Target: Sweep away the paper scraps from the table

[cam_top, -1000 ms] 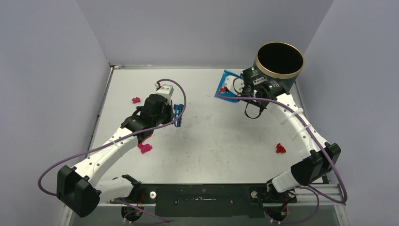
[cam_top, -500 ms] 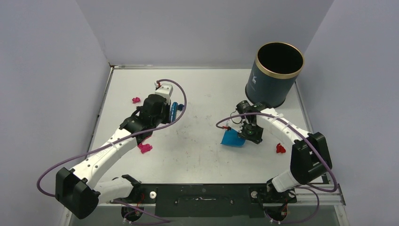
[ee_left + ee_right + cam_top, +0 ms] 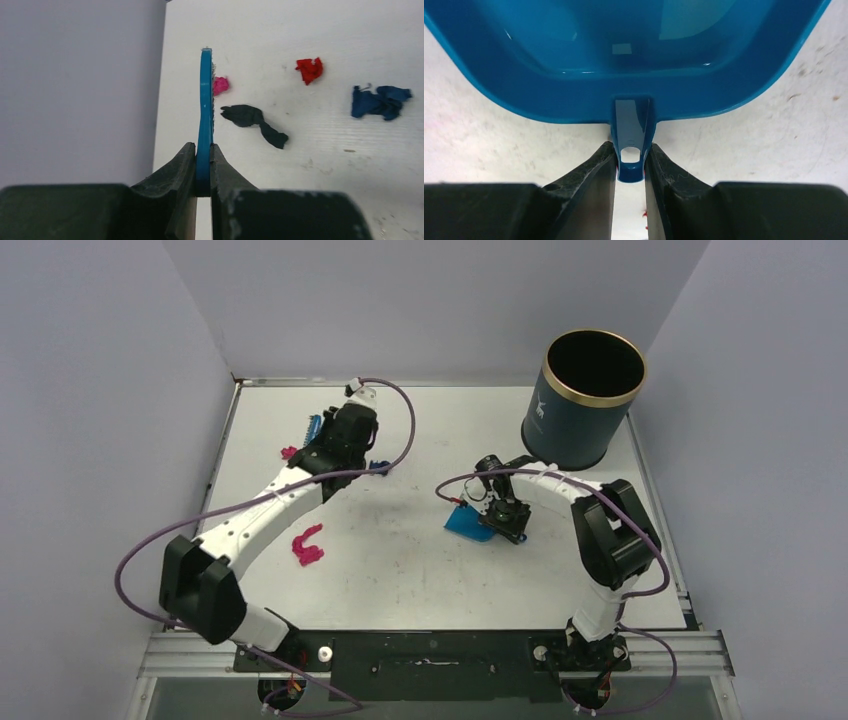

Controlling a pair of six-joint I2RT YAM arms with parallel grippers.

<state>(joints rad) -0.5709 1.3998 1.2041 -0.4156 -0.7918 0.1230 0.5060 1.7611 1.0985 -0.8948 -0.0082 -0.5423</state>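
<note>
brush by the far-left scraps, dustpan waiting at 4 o'clock from it

the left gripper (image 3: 202,150) is pressed together on the blue brush (image 3: 204,105), which it holds edge-on. the brush's long axis runs straight out from the wrist, and the bristles face the paper scraps (image 3: 289,453). the pink scrap (image 3: 220,85) lies just beside the brush tip, the black scrap (image 3: 255,122) is near, and the red scrap (image 3: 309,70) and dark blue scrap (image 3: 381,101) lie farther out on the same side. this cluster sits toward 10 o'clock on the table (image 3: 420,580); a magenta scrap (image 3: 307,545) lies apart at 8 o'clock. the right gripper (image 3: 630,155) pinches the handle of the dustpan (image 3: 624,60), near centre with its mouth facing 9 o'clock. the left arm, stretched long, is nearer the scraps, so the sweep likely runs toward 4 o'clock.
</note>
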